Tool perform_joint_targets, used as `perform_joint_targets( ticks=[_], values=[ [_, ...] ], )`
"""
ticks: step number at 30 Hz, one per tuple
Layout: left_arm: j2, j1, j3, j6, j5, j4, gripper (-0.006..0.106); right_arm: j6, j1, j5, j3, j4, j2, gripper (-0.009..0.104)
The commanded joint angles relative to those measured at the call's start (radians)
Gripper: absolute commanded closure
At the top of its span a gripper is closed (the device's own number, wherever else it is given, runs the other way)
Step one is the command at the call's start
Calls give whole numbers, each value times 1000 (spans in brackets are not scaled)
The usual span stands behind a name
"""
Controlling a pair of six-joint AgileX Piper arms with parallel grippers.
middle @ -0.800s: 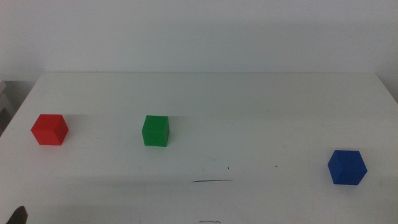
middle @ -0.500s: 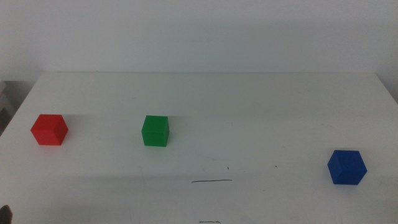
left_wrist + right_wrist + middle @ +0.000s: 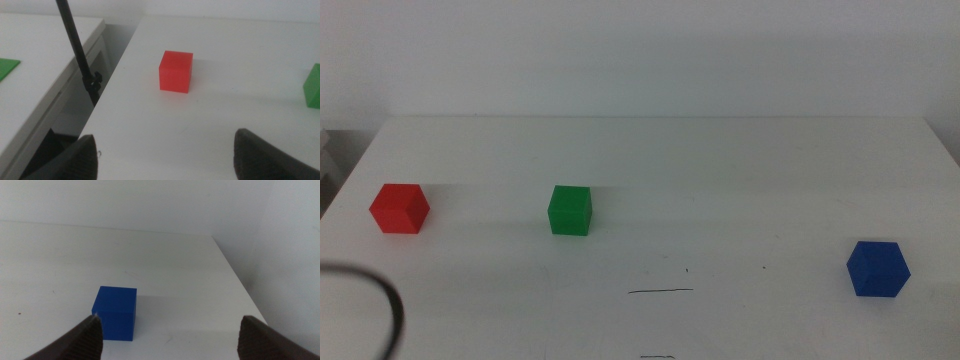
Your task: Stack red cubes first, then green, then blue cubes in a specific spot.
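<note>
White worktop point(image 3: 720, 170) under a pale wall carries three matte cubes well apart: red cube point(image 3: 399, 208) at the left, green cube point(image 3: 569, 210) mid-left, blue cube point(image 3: 878, 268) at the right, none stacked. Near the front lies the thin black pen stroke point(image 3: 660, 291), bare. Only the wrist views show the hands: left hand point(image 3: 165, 157) released, spread before the red cube; right hand point(image 3: 170, 335) released, beside the blue cube. A dark curve point(image 3: 390, 310), perhaps a cable, is cut off at the middle view's lower left.
</note>
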Motion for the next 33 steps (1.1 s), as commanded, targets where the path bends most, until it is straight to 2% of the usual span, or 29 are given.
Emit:
perform_joint_targets(
  ticks=[1, 15, 21, 28, 33],
  values=[
    [112, -7, -142, 3, 25, -7, 7, -9, -8, -81, -10, -8, -15, 5],
    [642, -7, -857, 28, 654, 5, 7, -9, -8, -81, -10, -8, -15, 5],
    [851, -7, -1064, 112, 753, 11, 7, -9, -8, -81, -10, -8, -15, 5],
    [1059, -7, -1193, 113, 783, 23, 7, -9, -8, -81, -10, -8, -15, 5],
    [1224, -6, -1300, 213, 795, 23, 7, -9, -8, -81, -10, -8, -15, 5]
  ],
)
